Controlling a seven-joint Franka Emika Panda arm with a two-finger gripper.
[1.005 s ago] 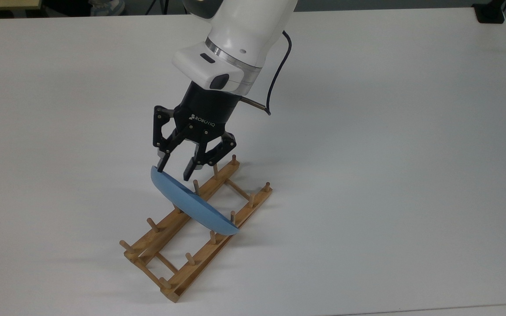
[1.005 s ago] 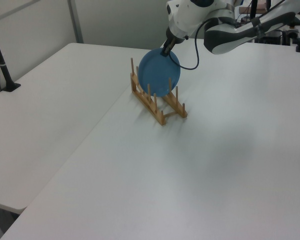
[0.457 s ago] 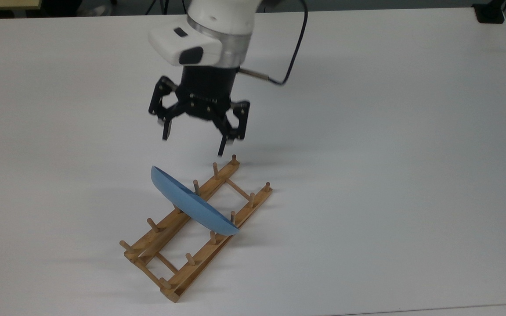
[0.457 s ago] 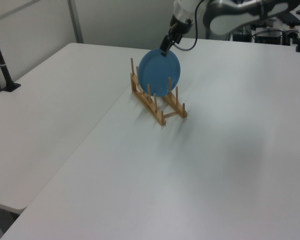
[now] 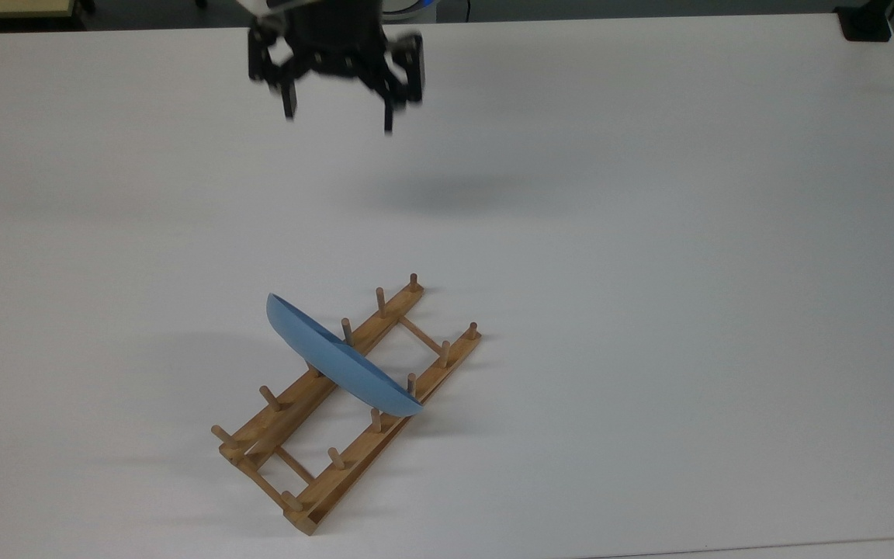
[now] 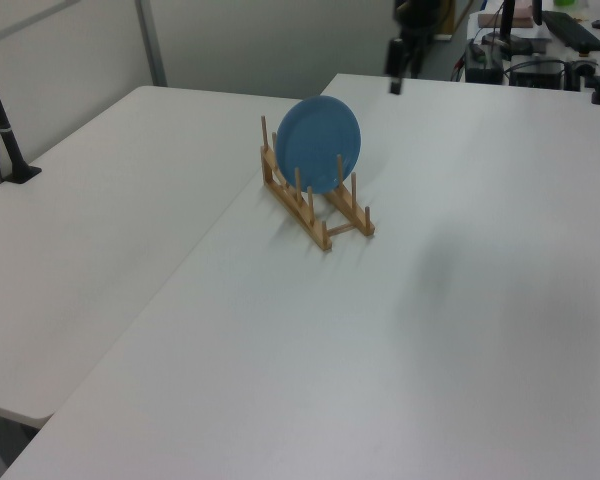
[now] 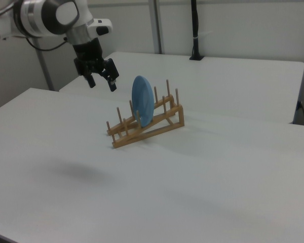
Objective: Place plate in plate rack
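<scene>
Top view is showing one plate (image 5: pixel 338 361), one plate rack (image 5: pixel 350 404), one gripper (image 5: pixel 338 116) and one white table (image 5: pixel 649 272). The plate is standing on edge in the rack, crossing both rails, and it is leaning slightly rather than sitting fully upright. It is resting among the pegs a little toward the far end of the rack, with pegs standing on both sides of it. Twelve pegs are showing in the top view, six along each rail, and thin crossbars are joining the two rails.

The plate is looking round, shallow and light blue, with a smooth glossy face. In the left view the plate (image 6: pixel 318 144) is showing its full round face, rising well above the pegs of the rack (image 6: pixel 315 205). In the right view the plate (image 7: pixel 142 107) is appearing nearly edge-on, as a narrow blue oval standing in the rack (image 7: pixel 144 126).

The gripper is hanging in the air well apart from the plate, toward the far side of the table at the top view's top. Its two fingers are spread wide and holding nothing. In the right view the gripper (image 7: pixel 102 82) is hovering to the right view's left of the plate, above the table, fingers pointing down.
</scene>
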